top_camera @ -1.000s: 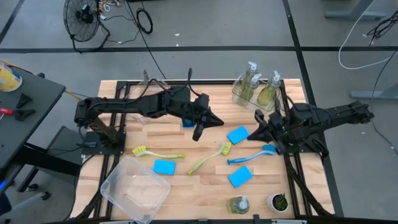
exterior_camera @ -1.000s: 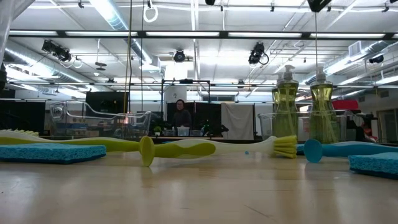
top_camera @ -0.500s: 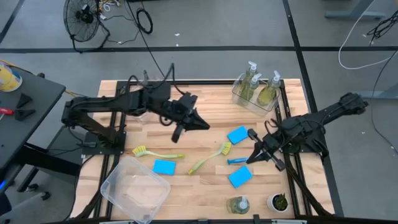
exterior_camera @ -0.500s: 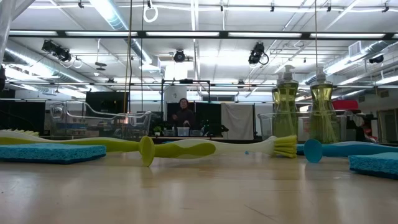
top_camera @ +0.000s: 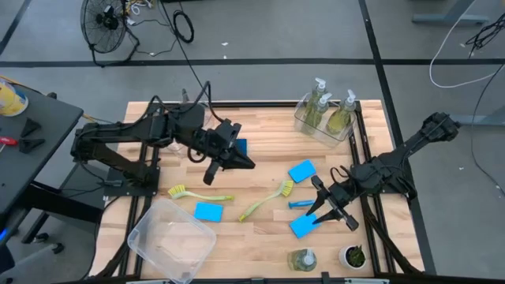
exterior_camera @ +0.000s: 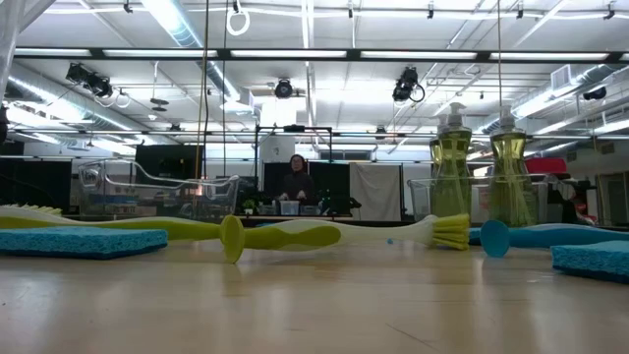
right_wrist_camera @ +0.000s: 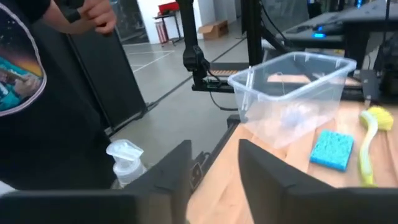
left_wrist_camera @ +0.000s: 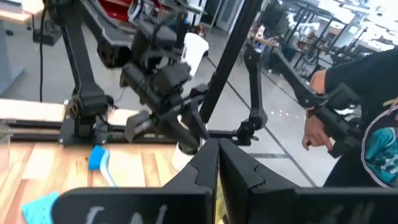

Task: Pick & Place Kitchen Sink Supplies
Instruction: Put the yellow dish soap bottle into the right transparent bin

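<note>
The right gripper (top_camera: 325, 211) is held high over the surface (top_camera: 252, 237) toward four o'clock, its fingers (right_wrist_camera: 264, 171) parted with a clear gap between them, as seen in the right wrist view; nothing is held. It is poised just beside a blue sponge (top_camera: 304, 226) and close to the blue dish brush (top_camera: 298, 203), most of whose length is hidden under the arm.

The left gripper (top_camera: 237, 160) is held above the surface near eleven o'clock, fingers pressed together and empty, over a blue object only partly visible beneath it.

The other supplies are spread around the centre: a second sponge (top_camera: 301, 170) at two o'clock, a third sponge (top_camera: 208, 211) at seven o'clock, a yellow-green brush (top_camera: 267, 200) at the centre, another brush (top_camera: 197, 194) at nine o'clock, and a soap bottle (top_camera: 303, 259) at five o'clock. Three pump bottles are already standing in the clear bin (top_camera: 323, 126) at one o'clock; a large empty bin (top_camera: 170, 241) lies at seven o'clock.

The step in hand is judged to be a pick by the right arm. For a sound grasp, the fingers should be centred across the chosen item's narrow dimension, lowered squarely until the surface is nearly met, and only then closed, so the neighbouring item is not nudged.
</note>
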Available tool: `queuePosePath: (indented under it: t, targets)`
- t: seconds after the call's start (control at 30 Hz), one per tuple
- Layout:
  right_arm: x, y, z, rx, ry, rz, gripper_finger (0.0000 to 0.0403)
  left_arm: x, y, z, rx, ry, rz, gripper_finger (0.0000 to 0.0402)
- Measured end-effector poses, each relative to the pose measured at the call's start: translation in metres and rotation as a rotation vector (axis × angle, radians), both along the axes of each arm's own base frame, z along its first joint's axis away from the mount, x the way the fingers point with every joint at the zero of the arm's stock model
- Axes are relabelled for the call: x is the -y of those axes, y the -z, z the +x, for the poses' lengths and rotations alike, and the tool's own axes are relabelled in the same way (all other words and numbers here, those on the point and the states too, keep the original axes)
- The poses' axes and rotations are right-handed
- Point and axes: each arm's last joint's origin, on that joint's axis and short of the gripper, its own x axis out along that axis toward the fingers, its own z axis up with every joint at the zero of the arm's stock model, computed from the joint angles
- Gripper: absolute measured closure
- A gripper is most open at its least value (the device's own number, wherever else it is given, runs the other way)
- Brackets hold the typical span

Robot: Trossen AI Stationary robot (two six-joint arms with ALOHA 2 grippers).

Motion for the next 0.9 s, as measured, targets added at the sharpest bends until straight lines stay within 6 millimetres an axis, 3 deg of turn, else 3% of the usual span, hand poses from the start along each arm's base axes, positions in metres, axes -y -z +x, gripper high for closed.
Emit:
queuePosePath:
  t: [0.13, 0.23, 0.53, 0.9]
  targets:
    - [-0.006, -0.003, -0.003, -0.002, 0.038, 0.022, 0.0217, 0.0, 0.001, 0.001, -0.011, -0.006, -0.001, 0.0383]
    - [-0.011, -0.017, -0.001, 0.006, 0.048, -0.005, 0.0191, 0.0, 0.001, 0.0, -0.01, -0.007, 0.0, 0.0383]
    - [-0.027, -0.057, 0.012, -0.107, 0.018, -0.163, 0.0177, -0.001, 0.002, 0.0, -0.006, -0.005, 0.031, 0.0383]
    - [-0.05, -0.043, 0.007, -0.259, -0.03, -0.227, 0.0176, -0.001, 0.004, 0.0, -0.02, -0.006, 0.041, 0.0383]
